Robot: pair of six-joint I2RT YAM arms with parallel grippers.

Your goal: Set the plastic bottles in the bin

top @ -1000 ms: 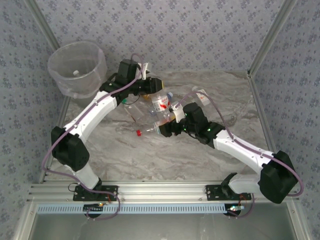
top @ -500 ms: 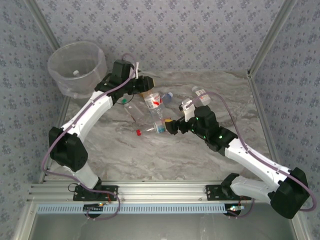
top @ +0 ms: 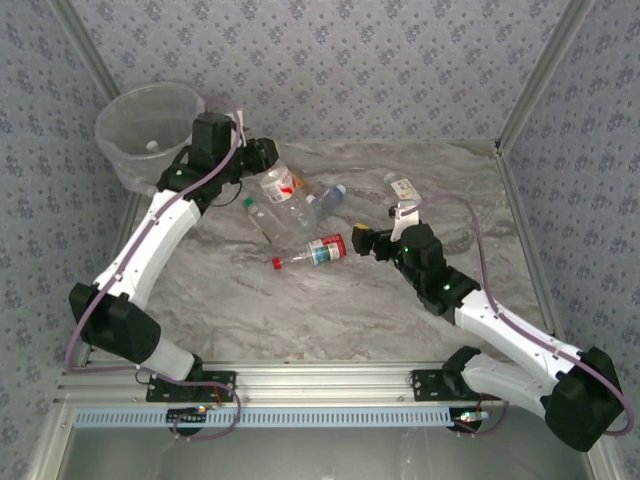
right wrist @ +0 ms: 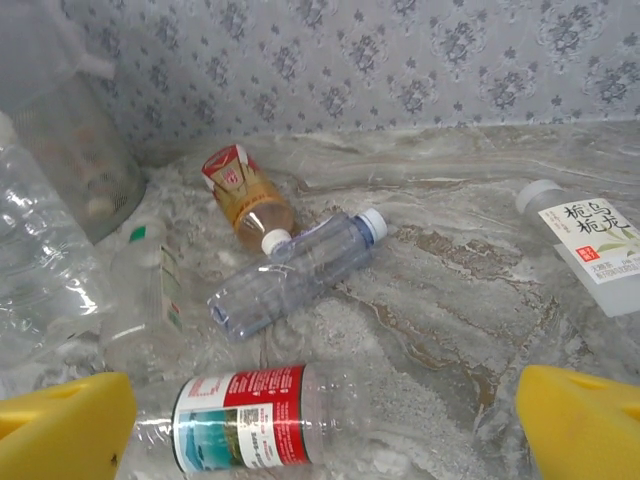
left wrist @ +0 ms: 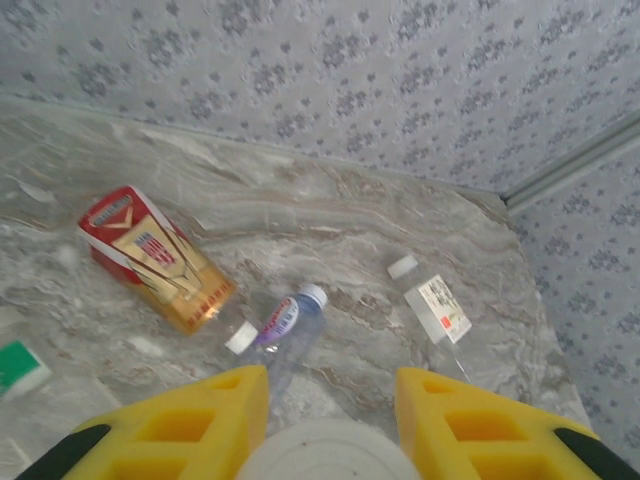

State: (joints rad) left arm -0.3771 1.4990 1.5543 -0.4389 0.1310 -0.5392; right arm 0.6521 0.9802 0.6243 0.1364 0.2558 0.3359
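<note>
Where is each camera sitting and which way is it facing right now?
Top external: above and behind the arms, looking down on the table and bin.
Left wrist: aims across the table to the far right corner; the left gripper clamps a white-capped bottle.
Right wrist: low, facing the back wall; the right gripper is open.
Shared: both wrist views hold the blue-capped bottle.

top: high, behind, looking down | wrists: low, close, share blue-capped bottle point(left wrist: 288, 326) point(right wrist: 295, 270)
</note>
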